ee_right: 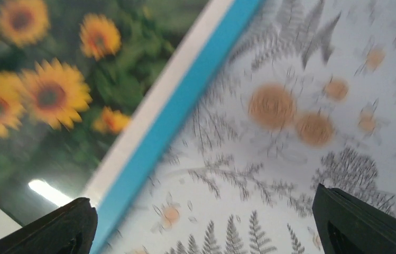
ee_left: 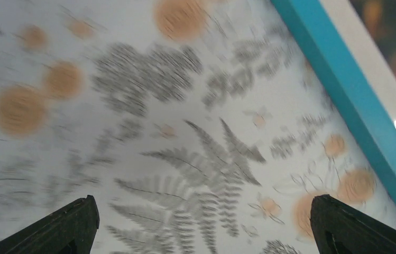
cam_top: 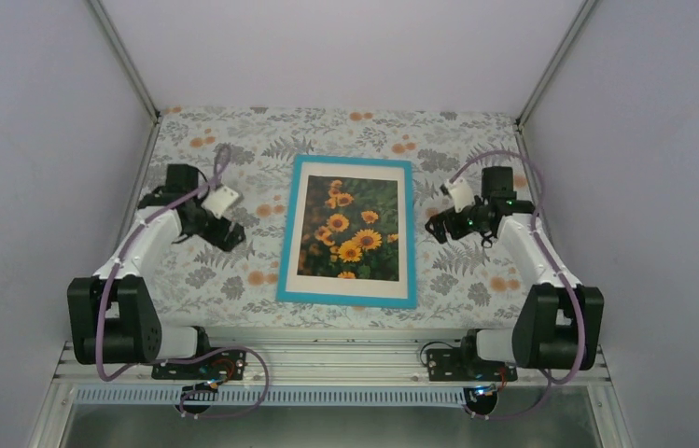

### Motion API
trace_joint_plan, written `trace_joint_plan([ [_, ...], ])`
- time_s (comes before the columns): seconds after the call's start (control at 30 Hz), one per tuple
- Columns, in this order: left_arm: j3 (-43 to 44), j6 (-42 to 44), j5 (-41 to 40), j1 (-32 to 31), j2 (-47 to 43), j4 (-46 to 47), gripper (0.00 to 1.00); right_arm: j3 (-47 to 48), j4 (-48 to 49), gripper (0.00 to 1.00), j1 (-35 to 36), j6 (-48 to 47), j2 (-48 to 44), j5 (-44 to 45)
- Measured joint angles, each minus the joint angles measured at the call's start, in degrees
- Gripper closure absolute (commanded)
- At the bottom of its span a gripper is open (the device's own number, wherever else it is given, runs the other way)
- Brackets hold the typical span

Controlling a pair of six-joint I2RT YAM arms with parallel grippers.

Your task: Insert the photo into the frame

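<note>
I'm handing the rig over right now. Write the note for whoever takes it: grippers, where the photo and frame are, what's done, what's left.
Left gripper: open, empty, over the table to the left of the frame.
Right gripper: open, empty, beside the frame's right edge.
Frame: flat in the middle of the table, blue front up.
Photo: inside the frame, flowers up, white margin visible all round.
Done: photo appears seated in the frame.
Left: probably nothing, but the back is hidden, so check it.
</note>
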Motion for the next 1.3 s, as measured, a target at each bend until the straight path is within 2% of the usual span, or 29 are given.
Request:
trace_joint_plan([
  [0.17,-8.5,2.49,-2.84,-5.29,-0.11,3.3,0.0,-4.17,2.12,0.0,2.14,-5.99,4.26,6.08],
  [0.5,-14.21,3.87,-5.35,-11.63,1.03,9.97,0.0,-4.15,10.08,0.0,7.5,-9.53,16.17,13.22],
  [0.7,-14.56,3.76,-5.77,-12.07,1.42,11.21,0.0,-4.17,12.98,0.0,10.14,-9.49,18.97,15.41],
  [1.07,-14.56,3.58,-6.21,-12.07,2.51,12.48,0.0,-3.5,16.41,0.0,10.49,-8.96,20.81,15.69],
  [1.3,-14.56,3.58,-6.25,-12.35,3.76,12.92,0.0,0.57,17.84,0.0,10.49,-7.74,24.57,16.26],
])
